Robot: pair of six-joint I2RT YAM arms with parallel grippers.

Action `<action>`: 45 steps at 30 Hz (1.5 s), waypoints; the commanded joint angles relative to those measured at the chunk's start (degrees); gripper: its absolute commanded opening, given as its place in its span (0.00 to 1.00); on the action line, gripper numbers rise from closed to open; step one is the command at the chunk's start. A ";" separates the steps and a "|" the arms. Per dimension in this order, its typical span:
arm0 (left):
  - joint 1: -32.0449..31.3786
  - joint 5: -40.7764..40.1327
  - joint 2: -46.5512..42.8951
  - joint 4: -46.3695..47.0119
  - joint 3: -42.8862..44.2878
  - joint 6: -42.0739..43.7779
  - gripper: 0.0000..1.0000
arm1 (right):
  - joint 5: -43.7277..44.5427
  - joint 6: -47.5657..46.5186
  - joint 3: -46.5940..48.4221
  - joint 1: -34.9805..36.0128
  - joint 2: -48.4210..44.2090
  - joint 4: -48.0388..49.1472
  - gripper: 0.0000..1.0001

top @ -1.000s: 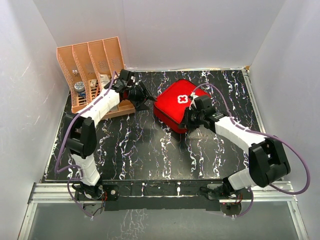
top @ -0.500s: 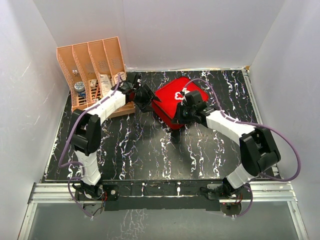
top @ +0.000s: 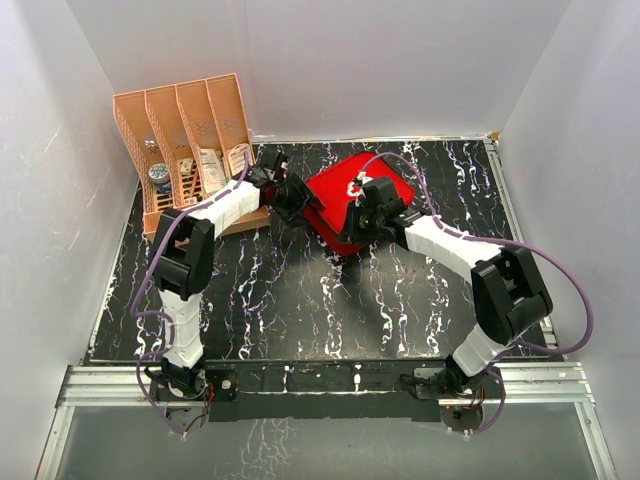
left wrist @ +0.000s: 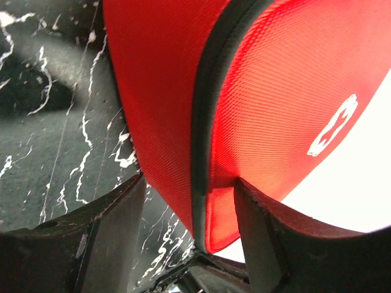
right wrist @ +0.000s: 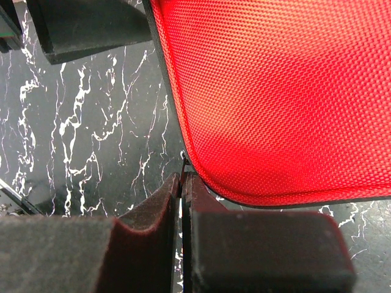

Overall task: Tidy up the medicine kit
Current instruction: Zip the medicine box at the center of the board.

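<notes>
Your medicine kit (top: pixel 335 210) sits far-centre on the counter (top: pixel 300 300), just right of the orange organizer rack (top: pixel 185 120), with the white cross (left wrist: pixel 333 125) on the lid facing up. The left tool (left wrist: pixel 189 189) is roughly half open and straddles the kit's left corner, one finger on the red side wall and one on the lid. It hasn't closed on that corner yet. The right tool (right wrist: pixel 182 183) is squeezed fully together at the kit's zip edge. There's a tiny metal bit at its tips, can't tell if it's pinched. Can't tell whether the kit lies flat.
</notes>
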 commanded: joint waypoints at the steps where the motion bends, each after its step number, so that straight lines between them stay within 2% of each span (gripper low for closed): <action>1: -0.33 -0.90 1.34 0.81 3.51 -0.78 0.58 | -1.03 -0.19 3.59 0.92 0.63 4.58 0.00; 8: -0.49 -1.20 3.42 1.75 5.12 -1.74 0.58 | -2.12 0.15 4.13 2.13 2.01 4.88 0.00; 10: -0.56 -1.17 3.66 2.15 4.72 -2.20 0.53 | -2.33 0.12 4.65 2.38 2.43 4.60 0.00; 12: -0.67 -1.07 3.70 2.92 3.95 -2.93 0.41 | -2.52 -0.01 5.17 2.74 2.83 4.29 0.00; 15: -0.86 -0.43 3.85 4.47 3.15 -3.82 0.04 | -2.66 -0.12 5.32 3.04 3.11 4.04 0.00; 16: -0.93 -0.15 3.82 5.08 2.91 -4.05 0.00 | -2.70 -0.16 5.25 3.04 3.20 3.99 0.00; 23: -1.04 0.55 3.49 7.26 2.65 -1.75 0.00 | -2.07 -0.56 5.61 3.22 3.23 2.82 0.00; 33: 1.01 2.22 3.29 3.24 4.01 9.72 0.00 | 4.75 -3.18 5.10 2.71 0.09 -7.47 0.00; 40: 3.37 3.29 3.56 -0.56 4.54 18.21 0.00 | 9.06 -3.11 3.44 -0.53 -3.35 -12.73 0.00; 45: 4.13 3.81 3.43 -1.44 4.54 20.88 0.00 | 10.97 -3.87 4.42 -3.35 -4.20 -14.22 0.00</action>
